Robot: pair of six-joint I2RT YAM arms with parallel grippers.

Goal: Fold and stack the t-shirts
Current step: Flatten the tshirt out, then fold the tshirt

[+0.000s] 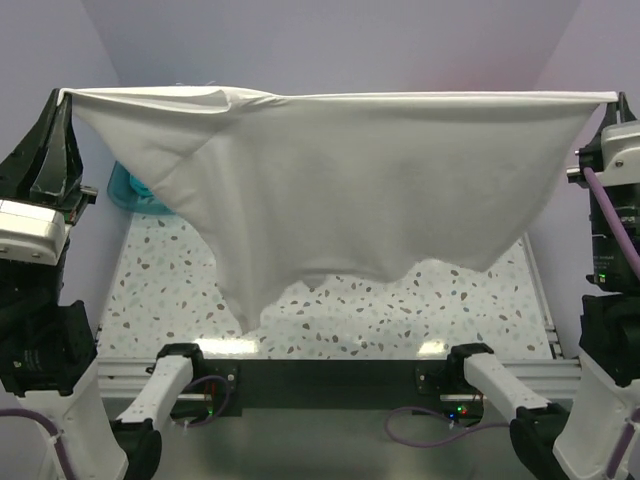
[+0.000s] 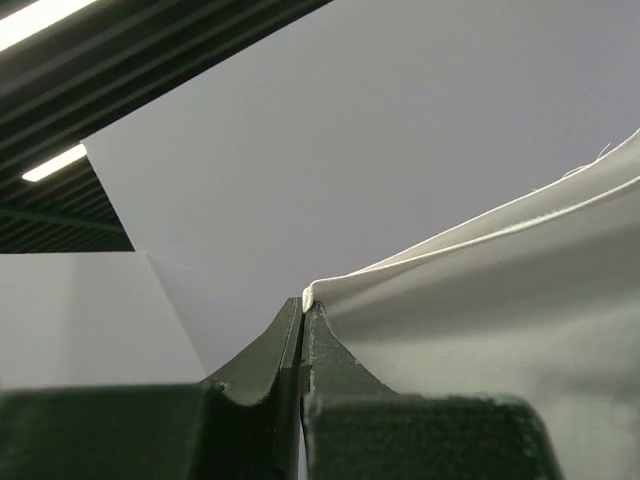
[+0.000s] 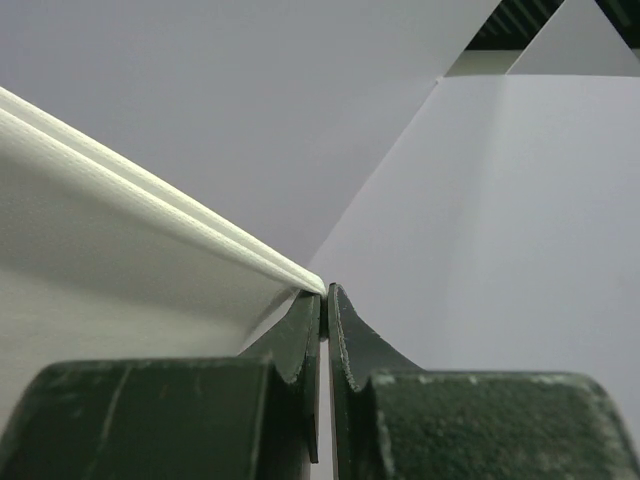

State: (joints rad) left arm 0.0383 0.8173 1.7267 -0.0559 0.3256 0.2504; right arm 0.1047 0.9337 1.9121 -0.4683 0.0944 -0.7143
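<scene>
A white t-shirt (image 1: 350,190) hangs stretched wide in the air above the table, its top edge pulled taut from left to right. My left gripper (image 1: 64,96) is shut on its upper left corner; the left wrist view has the cloth (image 2: 480,290) pinched at the tips of that gripper (image 2: 304,303). At the far right my right gripper (image 1: 618,98) is shut on the other top corner, and in the right wrist view the hem (image 3: 150,200) runs into the tips of that gripper (image 3: 325,292). The shirt's lower edge hangs ragged just above the tabletop.
The speckled tabletop (image 1: 400,310) lies under the shirt. A translucent teal tub (image 1: 130,190) stands at the back left, partly hidden behind the cloth. Pale walls close in the back and both sides. The arm bases sit along the near edge.
</scene>
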